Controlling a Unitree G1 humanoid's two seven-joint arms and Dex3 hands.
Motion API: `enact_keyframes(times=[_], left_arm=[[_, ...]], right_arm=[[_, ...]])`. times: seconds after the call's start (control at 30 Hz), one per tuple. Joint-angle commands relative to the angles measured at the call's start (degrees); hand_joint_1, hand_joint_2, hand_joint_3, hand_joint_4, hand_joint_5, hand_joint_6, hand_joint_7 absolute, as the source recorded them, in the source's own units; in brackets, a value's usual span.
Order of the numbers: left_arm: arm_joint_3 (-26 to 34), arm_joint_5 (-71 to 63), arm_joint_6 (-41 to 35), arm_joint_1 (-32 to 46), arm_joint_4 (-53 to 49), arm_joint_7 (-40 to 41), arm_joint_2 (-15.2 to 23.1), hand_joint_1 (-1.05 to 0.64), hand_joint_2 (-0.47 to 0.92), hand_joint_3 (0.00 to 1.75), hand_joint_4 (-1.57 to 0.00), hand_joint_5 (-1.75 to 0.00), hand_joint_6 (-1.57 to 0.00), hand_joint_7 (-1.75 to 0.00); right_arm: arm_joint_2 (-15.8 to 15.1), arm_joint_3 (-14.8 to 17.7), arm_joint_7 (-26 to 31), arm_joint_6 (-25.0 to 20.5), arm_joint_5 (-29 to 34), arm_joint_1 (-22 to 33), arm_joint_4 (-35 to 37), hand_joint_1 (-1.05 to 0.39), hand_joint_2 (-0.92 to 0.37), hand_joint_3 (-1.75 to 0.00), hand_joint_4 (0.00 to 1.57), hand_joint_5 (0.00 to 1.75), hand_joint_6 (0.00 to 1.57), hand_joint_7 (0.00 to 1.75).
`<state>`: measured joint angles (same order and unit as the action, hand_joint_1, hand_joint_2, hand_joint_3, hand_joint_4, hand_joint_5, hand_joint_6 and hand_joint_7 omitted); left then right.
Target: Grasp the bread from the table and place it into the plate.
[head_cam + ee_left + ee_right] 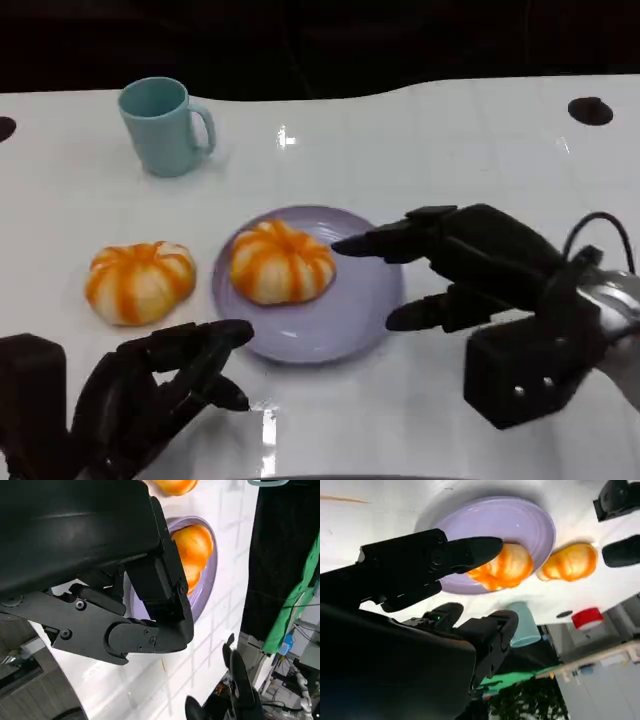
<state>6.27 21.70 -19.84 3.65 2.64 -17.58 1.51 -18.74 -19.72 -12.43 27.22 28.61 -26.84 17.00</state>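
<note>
The white tabletop (430, 130) is carrying a lilac plate (350, 310); one bread (282, 262) is lying in it, another bread (140, 281) beside it. The right robot hand (450, 265) is hovering, fingers apart, holding nothing; advisable to clear sideways without nudging the bread. The left robot hand (160, 385) is likewise holding nothing.

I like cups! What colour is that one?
The mug is light teal blue, clearest in the head view.
</note>
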Motion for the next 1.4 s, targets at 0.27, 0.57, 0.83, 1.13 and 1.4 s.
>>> enact_keyframes(times=[0.27,0.57,0.83,1.13,1.4], left_arm=[[0.4,0.5,-0.6,0.3,0.6,0.5,0.3,-0.45,0.92,0.33,-0.65,-1.59,-0.72,-1.1],[0.5,0.8,-1.0,0.3,0.8,0.4,0.3,-0.44,0.92,0.33,-0.65,-1.6,-0.72,-1.1],[0.2,0.3,-0.5,0.8,1.3,0.4,0.2,-0.46,0.92,0.32,-0.66,-1.59,-0.72,-1.1],[0.4,0.8,-0.2,2.3,2.1,-0.3,0.6,-0.46,0.92,0.32,-0.68,-1.57,-0.72,-1.09],[0.9,1.3,-0.5,3.0,3.2,-0.8,0.9,-0.46,0.92,0.3,-0.67,-1.57,-0.72,-1.08]], right_arm=[[2.3,7.2,0.3,-1.2,-14.9,13.5,-9.5,-0.14,-0.92,-0.04,0.67,1.18,0.89,0.3],[4.3,9.6,-4.3,-9.0,-26.5,20.9,-17.7,-0.06,-0.45,-1.19,0.6,1.72,0.56,1.44],[2.4,11.6,-7.4,-12.8,-28.3,27.5,-23.7,-0.07,-0.46,-1.21,0.55,1.73,0.5,1.48],[2.3,14.1,-7.9,-26.1,-31.0,35.8,-32.7,-0.07,-0.59,-0.99,0.46,1.69,0.45,1.44],[3.8,15.3,-6.9,-31.1,-32.4,37.2,-32.9,-0.12,-0.72,-0.85,0.43,1.72,0.4,1.49]])
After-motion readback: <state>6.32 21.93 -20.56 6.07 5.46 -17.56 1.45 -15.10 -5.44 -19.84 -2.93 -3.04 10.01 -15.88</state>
